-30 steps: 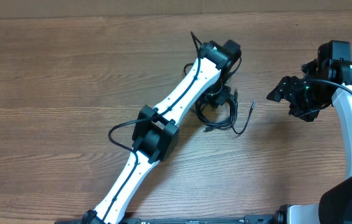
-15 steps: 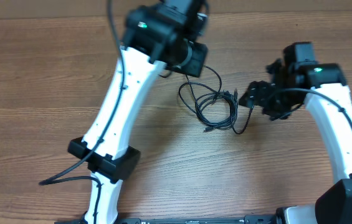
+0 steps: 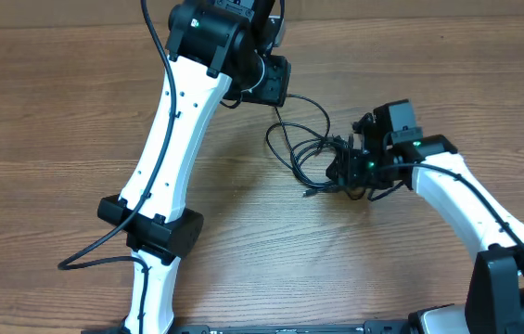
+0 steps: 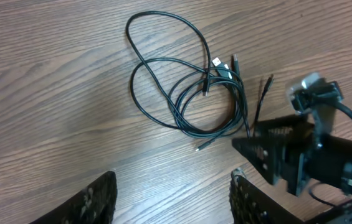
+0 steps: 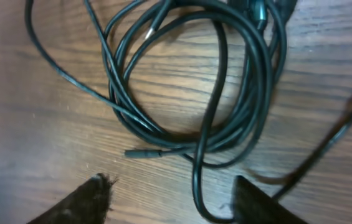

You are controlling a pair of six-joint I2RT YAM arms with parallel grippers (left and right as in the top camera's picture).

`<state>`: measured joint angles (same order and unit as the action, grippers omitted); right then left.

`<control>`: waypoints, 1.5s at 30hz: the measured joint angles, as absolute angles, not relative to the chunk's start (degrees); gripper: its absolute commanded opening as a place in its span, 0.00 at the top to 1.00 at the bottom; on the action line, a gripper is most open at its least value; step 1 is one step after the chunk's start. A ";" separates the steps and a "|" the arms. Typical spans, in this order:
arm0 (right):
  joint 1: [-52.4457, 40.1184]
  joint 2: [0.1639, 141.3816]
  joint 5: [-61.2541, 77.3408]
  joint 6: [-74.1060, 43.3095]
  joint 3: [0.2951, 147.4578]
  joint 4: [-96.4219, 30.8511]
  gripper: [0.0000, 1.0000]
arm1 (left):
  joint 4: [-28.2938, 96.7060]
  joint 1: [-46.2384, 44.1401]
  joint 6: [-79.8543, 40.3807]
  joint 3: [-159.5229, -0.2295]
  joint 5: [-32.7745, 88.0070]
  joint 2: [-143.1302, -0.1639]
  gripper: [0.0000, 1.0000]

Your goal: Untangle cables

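Reading left to right, you see your left gripper open and empty above the table; the cables lie mid-table in one overlapping coil, none separated; your right gripper hovers open over their right edge. Untangling looks barely begun.

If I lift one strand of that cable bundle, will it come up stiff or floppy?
Probably floppy: the cables lie in thin, loose curves flat on the table. One strand would likely drag others, since the loops cross and overlap. Probably light, being so thin.
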<state>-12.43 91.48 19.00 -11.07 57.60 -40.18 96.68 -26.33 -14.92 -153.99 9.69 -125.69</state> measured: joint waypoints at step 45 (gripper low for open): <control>-13.50 88.62 25.69 -8.73 105.56 -86.94 0.96 | 96.68 -26.55 -5.76 -153.99 17.87 -125.69 0.41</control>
